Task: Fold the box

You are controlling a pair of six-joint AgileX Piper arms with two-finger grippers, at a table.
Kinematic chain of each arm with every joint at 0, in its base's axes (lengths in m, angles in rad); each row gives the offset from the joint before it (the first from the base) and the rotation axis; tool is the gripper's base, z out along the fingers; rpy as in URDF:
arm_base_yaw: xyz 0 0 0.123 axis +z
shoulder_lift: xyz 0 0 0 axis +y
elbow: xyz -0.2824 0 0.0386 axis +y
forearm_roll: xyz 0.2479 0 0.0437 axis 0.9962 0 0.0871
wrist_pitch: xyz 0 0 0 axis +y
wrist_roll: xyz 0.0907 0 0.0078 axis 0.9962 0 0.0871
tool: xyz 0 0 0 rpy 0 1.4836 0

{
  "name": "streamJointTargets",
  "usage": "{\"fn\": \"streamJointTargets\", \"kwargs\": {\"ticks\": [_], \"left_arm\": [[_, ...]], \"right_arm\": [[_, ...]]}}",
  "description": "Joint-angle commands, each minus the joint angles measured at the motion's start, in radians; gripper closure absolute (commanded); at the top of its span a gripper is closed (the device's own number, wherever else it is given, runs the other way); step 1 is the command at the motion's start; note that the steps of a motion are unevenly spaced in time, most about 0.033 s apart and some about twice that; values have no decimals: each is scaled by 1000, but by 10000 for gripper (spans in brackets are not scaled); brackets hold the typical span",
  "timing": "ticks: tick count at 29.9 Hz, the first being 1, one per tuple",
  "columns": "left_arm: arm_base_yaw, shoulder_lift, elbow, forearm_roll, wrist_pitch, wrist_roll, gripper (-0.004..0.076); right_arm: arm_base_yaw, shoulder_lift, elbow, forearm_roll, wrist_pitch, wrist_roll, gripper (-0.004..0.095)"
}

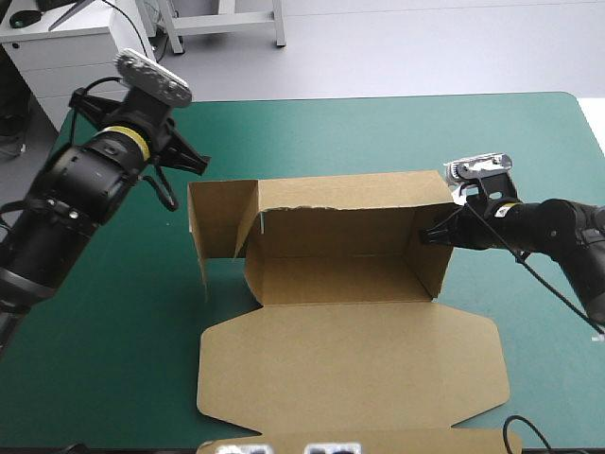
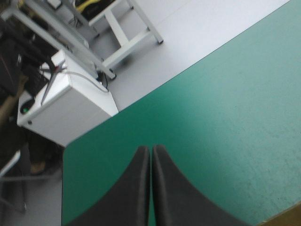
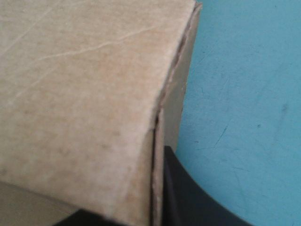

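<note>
The right claw point(image 1: 436, 232), clamped on the box's point(image 1: 350, 284) right wall, holds it upright on the bench point(image 1: 113, 359) while the left claw point(image 1: 194, 161) hangs clenched and empty off the box's far left corner; wall-raising seems underway, and the left flap point(image 1: 222, 222) likely needs tucking next.

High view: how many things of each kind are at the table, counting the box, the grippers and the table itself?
brown box: 1, walls partly raised, lid flat
grippers: 2, left gripper shut, off the board; right gripper shut on the box's right wall
table with teal-green cover: 1
Total: 4
</note>
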Motion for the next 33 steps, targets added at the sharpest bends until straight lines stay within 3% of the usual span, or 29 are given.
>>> {"fn": "streamJointTargets", "kwargs": {"ticks": [1,8,17,21,28,33], "left_arm": [[159,-38,-22,-184,-60,69,726],[443,-38,90,-587,-60,195,728],[499,-40,224,-678,-55,259,729],[499,-40,226,-678,-62,259,729],[499,-38,226,-676,-47,260,729],[499,-38,226,-676,-45,260,729]], "right_arm": [[7,8,-105,3,85,48,907],[9,153,-301,-5,273,88,907],[15,425,-550,-11,445,117,907],[38,524,-646,-21,437,119,907],[93,607,-703,-145,336,136,891],[136,613,-701,-288,289,200,672]]}}
